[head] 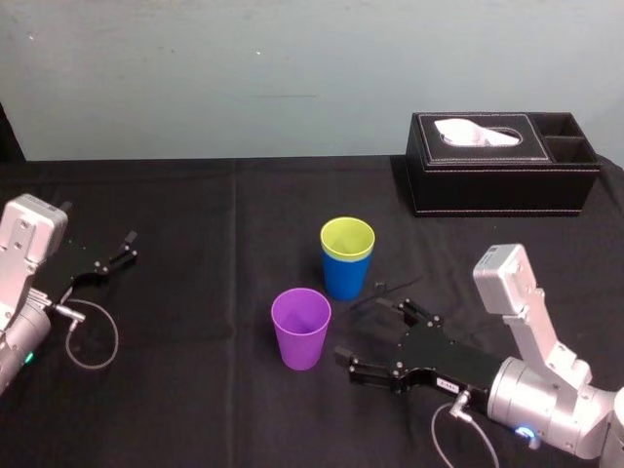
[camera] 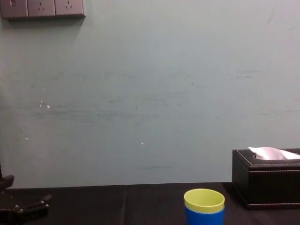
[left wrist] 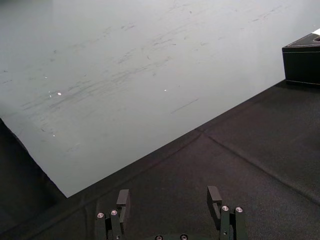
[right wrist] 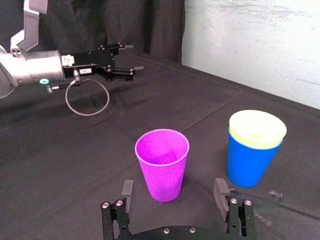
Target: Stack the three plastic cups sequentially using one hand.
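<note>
Since the yellow-green cup (head: 347, 238) sits nested in the blue cup (head: 343, 276), I take the purple cup (head: 300, 328) to be the last piece. It stands upright just beside them, mouth up, long axis vertical. My right gripper (head: 359, 330) moves low beside it, jaws spread and empty, aimed at its wall. The left gripper (head: 125, 249) sits parked well apart, also spread.

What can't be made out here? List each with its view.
Yellow-green cup, head view: body inside blue cup.
Blue cup's base, chest view: below bottom edge.
Right gripper by purple cup, head view: arm cut by corner.
Parked left gripper, left wrist view: base below bottom edge.
</note>
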`<state>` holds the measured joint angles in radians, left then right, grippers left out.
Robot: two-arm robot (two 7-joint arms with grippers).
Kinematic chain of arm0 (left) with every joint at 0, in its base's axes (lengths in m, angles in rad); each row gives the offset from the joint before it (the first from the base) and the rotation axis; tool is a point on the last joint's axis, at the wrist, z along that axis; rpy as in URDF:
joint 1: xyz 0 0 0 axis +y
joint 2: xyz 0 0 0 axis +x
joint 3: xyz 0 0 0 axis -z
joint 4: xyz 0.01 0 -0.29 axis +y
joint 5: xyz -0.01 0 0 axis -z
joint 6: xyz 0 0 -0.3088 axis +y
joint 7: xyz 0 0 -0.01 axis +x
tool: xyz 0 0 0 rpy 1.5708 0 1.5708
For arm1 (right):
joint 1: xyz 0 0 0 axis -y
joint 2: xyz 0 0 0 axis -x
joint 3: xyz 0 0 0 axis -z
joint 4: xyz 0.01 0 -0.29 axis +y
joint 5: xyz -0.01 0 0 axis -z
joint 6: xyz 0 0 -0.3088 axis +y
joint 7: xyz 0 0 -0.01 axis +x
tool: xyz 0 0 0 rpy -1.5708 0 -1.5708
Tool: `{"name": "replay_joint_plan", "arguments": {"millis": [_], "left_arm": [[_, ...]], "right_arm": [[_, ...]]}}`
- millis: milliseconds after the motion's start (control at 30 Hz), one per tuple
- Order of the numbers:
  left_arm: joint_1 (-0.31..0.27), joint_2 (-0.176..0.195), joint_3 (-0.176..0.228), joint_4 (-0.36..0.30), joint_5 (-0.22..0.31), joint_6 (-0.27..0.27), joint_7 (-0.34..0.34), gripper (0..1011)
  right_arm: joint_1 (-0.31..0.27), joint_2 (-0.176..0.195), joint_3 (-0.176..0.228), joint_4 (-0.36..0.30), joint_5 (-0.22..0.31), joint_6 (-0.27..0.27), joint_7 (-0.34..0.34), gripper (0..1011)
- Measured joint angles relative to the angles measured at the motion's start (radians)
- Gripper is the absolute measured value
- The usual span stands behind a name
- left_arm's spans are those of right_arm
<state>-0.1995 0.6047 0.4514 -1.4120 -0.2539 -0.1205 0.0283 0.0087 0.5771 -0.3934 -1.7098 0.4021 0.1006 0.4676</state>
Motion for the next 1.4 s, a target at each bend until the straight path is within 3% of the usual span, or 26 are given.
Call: {"name": "replay_joint_plan", "arguments": {"millis": [600,1400], "left_arm": [[0.0,0.0,0.0,0.0,0.0,0.0,0.0,1010],[0.0,0.0,0.0,0.0,0.0,0.0,0.0,1010]], "right_arm": [[0.027,-0.032,-0.039,0.049,-0.041,-0.011,0.004,1004],[0.092,-0.085,-0.082,0.119,-0.066,0.014,0.015,1004]]}}
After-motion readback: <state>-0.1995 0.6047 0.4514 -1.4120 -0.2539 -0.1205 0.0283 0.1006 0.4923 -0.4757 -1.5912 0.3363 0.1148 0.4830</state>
